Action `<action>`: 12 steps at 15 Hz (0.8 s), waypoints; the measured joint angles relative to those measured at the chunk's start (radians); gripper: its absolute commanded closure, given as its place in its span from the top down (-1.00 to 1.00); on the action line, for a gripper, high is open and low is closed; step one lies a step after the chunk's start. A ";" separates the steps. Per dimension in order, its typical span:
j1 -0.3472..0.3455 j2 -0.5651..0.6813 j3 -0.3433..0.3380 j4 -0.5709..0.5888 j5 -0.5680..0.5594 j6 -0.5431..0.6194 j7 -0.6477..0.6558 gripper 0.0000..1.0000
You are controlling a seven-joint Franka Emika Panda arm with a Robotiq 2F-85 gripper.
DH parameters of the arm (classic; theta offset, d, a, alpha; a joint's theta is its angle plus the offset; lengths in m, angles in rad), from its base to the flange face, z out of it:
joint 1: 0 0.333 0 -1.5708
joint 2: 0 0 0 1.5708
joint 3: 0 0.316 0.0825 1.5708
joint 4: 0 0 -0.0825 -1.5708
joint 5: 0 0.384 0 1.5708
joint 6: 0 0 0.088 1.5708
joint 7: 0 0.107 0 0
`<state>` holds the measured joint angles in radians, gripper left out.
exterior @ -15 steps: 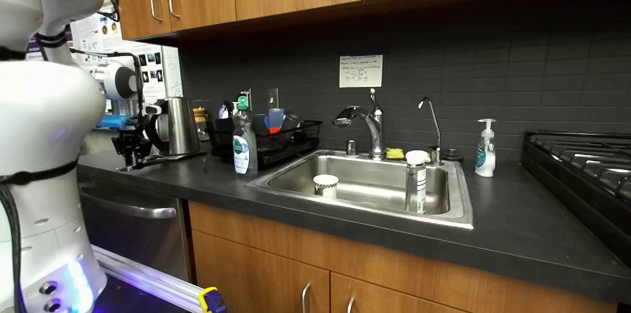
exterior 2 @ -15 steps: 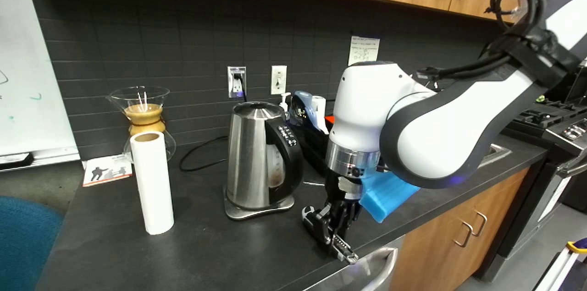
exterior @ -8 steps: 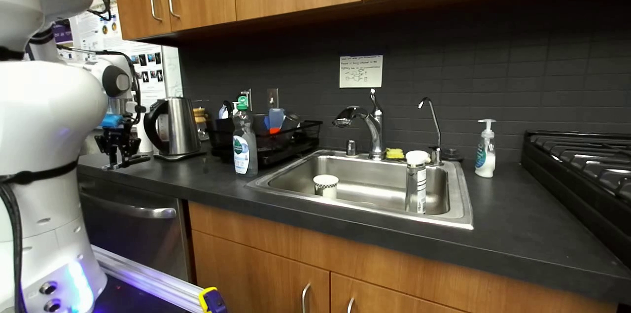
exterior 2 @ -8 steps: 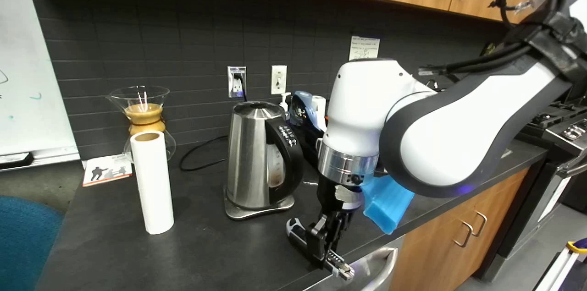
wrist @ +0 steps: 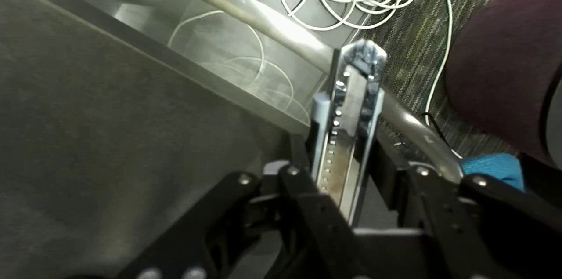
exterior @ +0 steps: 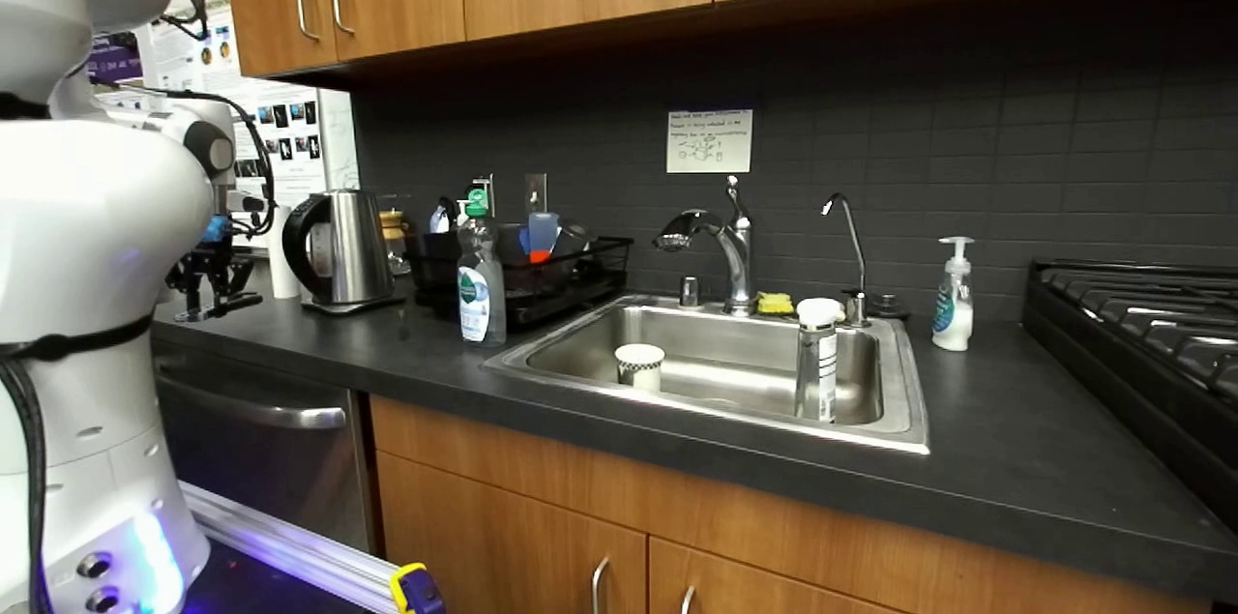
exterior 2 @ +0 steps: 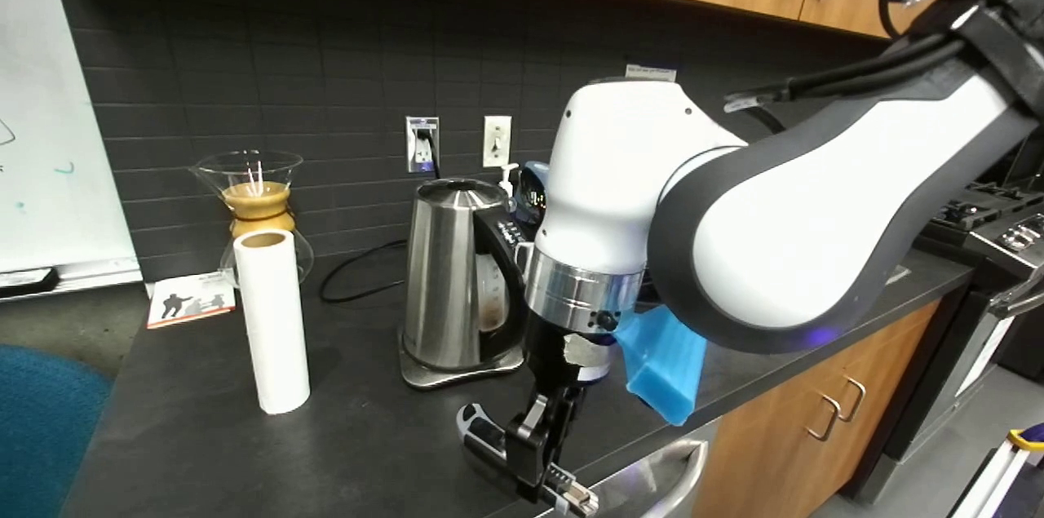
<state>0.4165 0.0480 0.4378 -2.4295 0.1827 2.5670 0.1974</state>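
Kettle (exterior 2: 444, 281): one; steel, black handle; upright on its base (exterior 2: 424, 378), on the dark counter (exterior 2: 351, 453).

Gripper (wrist: 340, 156): one, black; on the room side of the kettle, apart from it. Jaws closed on a cutter (wrist: 344, 134), one finger along each side.

Cutter: one, held; on the room side of the kettle, grey-and-black rear end nearest it, metal nose pointing away. Contact with the counter cannot be told.

Arm (exterior 2: 816, 224): one, white; in an exterior view its wrist overlaps the kettle's handle. Blue sleeve (exterior 2: 665, 367) attached.

Dishwasher handle (exterior: 309, 418): one, metal bar; lower than the kettle, on its room side.

Roll (exterior 2: 273, 330): one, white, upright; left of the kettle in both exterior views.

Carafe (exterior 2: 259, 206): one, tan collar; in an exterior view, left of the kettle, toward the wall (exterior 2: 351, 159).

Leaflet (exterior 2: 192, 302): one; same view, farther left of the kettle.

Outlet (exterior 2: 422, 144), switch (exterior 2: 497, 141): one each; on the wall behind the kettle.

Soap (exterior: 477, 300): one, green cap; in an exterior view, right of the kettle.

Rack (exterior: 527, 280): one, black, loaded; right of the kettle.

Sink (exterior: 901, 401): one, steel; well right of the kettle; contains cup (exterior: 639, 367) and tall bottle (exterior: 817, 367).

Stove (exterior: 1151, 305): one, black; farthest right of the kettle.
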 measured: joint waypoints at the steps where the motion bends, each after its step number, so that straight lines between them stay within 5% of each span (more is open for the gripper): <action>1: 0.004 0.009 0.006 0.013 0.002 -0.004 -0.011 -0.71; 8: 0.026 0.083 0.024 0.107 -0.012 -0.022 -0.037 -0.71; 12: 0.042 0.136 0.015 0.175 -0.115 -0.023 0.023 -0.71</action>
<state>0.4584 0.1838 0.4524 -2.2546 0.0676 2.5443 0.2208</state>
